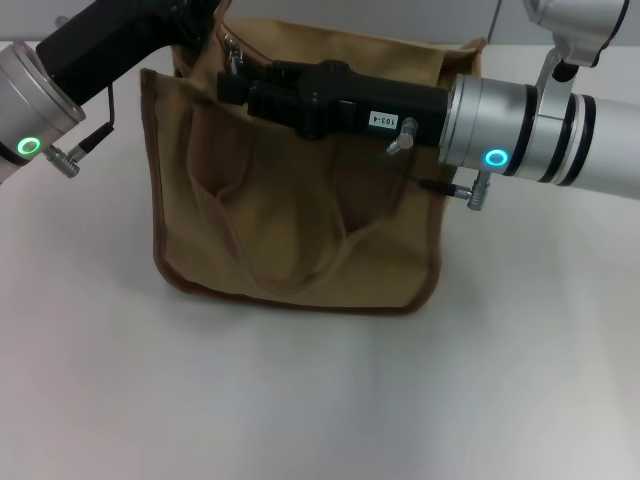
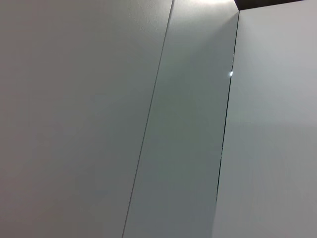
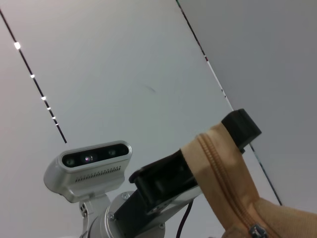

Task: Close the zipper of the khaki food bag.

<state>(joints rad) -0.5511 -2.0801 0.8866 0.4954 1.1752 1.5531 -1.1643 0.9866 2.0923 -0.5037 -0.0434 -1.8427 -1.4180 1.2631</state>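
While the bag stands upright on the desk, both arms reach in at its top edge.

Bag: the khaki bag [image 1: 300, 230] stands in the far middle of the desk [image 1: 320, 400], front pocket and loop handles facing the robot.

Zipper: the zipper [image 3: 223, 183] runs along the top of the bag, so its long axis goes left to right across the robot. In the right wrist view a closed-looking stretch of teeth rises toward the left end effector, and a small silver pull [image 3: 257, 230] sits at the near end of it.

Right end effector: the right end effector [image 1: 236, 82] lies level across the bag's top, coming from the right, its tip close to the top left corner. I cannot tell how far its fingers are open or whether they have the pull.

Left end effector: the left end effector [image 3: 208, 153] holds the end of the zipper tape at the top left corner; the tape goes between its black fingers, which seem closed on it.

Key relation: the right arm is nearer to the pull, and the track lies along its own forearm line, so I judge that the closing pull runs along this axis while the left holds the tape tight.

Left wrist view: only plain panels, no bag.
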